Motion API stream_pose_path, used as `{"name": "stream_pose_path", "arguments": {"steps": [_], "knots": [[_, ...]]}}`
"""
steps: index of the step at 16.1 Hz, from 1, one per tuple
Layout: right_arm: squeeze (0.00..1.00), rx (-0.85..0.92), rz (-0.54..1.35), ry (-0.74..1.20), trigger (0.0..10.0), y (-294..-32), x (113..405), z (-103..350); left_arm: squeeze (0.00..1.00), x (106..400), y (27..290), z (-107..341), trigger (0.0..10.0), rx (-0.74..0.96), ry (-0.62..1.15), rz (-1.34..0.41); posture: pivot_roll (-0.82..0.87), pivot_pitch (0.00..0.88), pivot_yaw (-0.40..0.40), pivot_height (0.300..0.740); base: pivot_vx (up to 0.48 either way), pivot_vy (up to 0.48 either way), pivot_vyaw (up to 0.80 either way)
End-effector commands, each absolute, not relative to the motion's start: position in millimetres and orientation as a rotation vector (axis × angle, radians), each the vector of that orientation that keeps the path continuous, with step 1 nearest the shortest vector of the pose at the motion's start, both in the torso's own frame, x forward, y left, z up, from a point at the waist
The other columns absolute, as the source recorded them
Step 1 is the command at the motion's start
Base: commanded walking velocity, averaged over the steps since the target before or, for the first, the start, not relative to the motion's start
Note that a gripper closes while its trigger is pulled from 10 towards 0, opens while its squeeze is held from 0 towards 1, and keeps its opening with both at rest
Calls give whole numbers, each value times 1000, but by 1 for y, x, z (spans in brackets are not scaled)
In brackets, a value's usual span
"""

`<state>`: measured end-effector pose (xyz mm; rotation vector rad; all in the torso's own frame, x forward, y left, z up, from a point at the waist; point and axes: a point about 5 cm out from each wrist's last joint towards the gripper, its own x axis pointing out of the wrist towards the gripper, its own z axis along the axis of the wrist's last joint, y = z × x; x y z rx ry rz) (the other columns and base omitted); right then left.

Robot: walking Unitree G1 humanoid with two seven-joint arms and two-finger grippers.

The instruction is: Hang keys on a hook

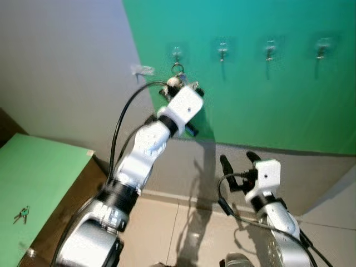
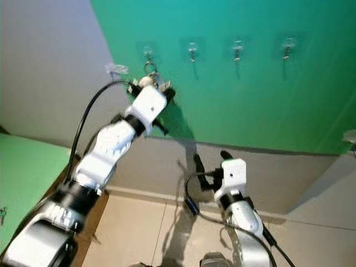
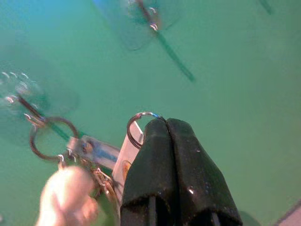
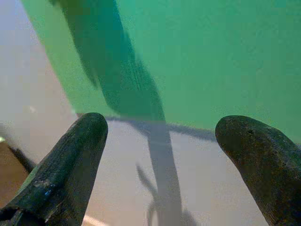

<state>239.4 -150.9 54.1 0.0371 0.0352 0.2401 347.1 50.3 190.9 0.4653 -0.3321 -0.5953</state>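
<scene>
My left gripper (image 3: 165, 121) is raised against the green wall (image 1: 267, 105), just under the leftmost clear hook (image 1: 177, 54). It is shut on the keys (image 3: 101, 155), a bunch with a white tag, a pale fob and a small ring at the fingertips. The bunch's large ring (image 3: 51, 139) sits at the hook's metal prong (image 3: 26, 107); I cannot tell if it hangs on it. In the left eye view that ring (image 1: 177, 68) shows right below the hook. My right gripper (image 1: 239, 159) is held low by the grey lower wall, open, with nothing between its fingers.
Three more clear hooks (image 1: 222, 51) (image 1: 270, 50) (image 1: 321, 49) run to the right along the green wall. A green-topped table (image 1: 44, 178) stands at the left with another set of keys (image 1: 22, 214) on it. Beige floor tiles lie below.
</scene>
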Motion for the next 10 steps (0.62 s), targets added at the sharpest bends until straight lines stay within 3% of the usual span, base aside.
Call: {"name": "stream_pose_path", "arguments": {"steps": [1, 4, 6, 10], "knots": [[0, 33, 253, 27, 10000, -145, 239, 57, 0, 353, 58, 198, 0, 475, -345, -554, -301, 48, 169, 740, 0, 0, 0], [0, 35, 235, 39, 10000, -145, 234, 54, 0, 348, 52, 193, 0, 357, -311, -600, -318, 53, 191, 740, 0, 0, 0], [0, 33, 219, 50, 10000, -148, 232, 52, 0, 331, 61, 157, 0, 194, -172, -590, -319, 62, 196, 740, 0, 0, 0], [0, 33, 218, 56, 10000, -150, 230, 50, 0, 313, 83, 129, 0, 156, -117, -517, -298, 63, 188, 740, 0, 0, 0]]}}
